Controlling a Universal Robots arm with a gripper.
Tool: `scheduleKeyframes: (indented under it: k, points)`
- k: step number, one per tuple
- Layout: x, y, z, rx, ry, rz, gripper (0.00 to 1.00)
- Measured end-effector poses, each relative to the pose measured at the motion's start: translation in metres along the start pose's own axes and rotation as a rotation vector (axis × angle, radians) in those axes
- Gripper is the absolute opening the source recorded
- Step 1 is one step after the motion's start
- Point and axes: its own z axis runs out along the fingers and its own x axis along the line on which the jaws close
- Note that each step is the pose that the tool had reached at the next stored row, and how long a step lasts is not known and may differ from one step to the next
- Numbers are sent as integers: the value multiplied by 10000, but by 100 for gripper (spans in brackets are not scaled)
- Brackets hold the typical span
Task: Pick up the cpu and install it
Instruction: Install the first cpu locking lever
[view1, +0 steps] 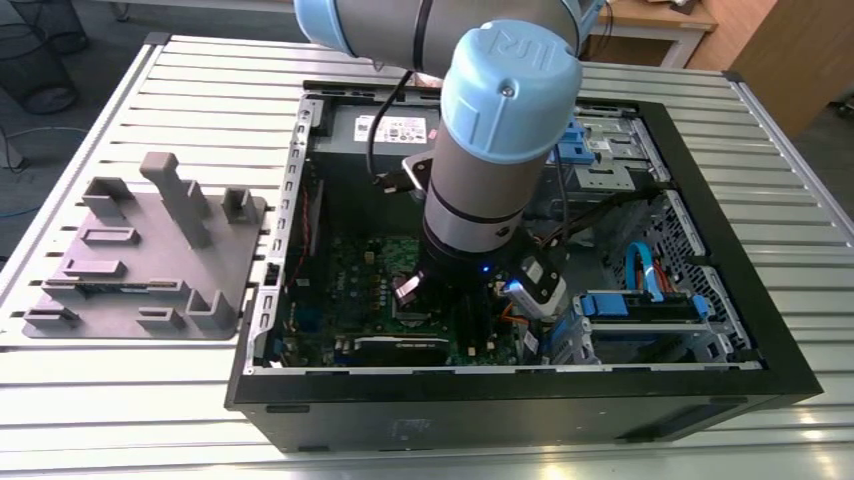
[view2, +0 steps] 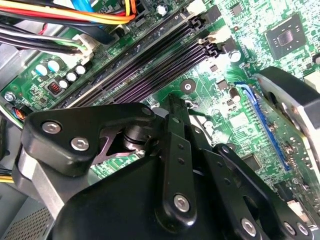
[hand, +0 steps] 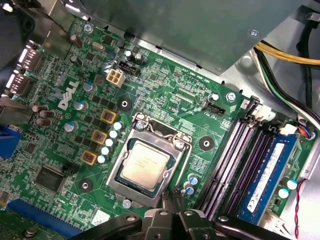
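Arm (view1: 487, 160) reaches steeply down, wrist vertical. Gripper (hand: 172, 197) points downward, black linkage folded, fingertips drawn together, nothing held between them.

Occlusions, arm inside the open case.
Exterior view: arm (view1: 487, 170) hides the motherboard (view1: 360, 275) centre. First wrist view: gripper (hand: 172, 220) cut by the frame edge; its fingertips in view.
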Motion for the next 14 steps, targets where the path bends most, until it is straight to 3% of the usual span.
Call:
scheduleKeyframes:
  k: [14]
  points:
    - [-9,-3,-3,-4,-2,1,11]
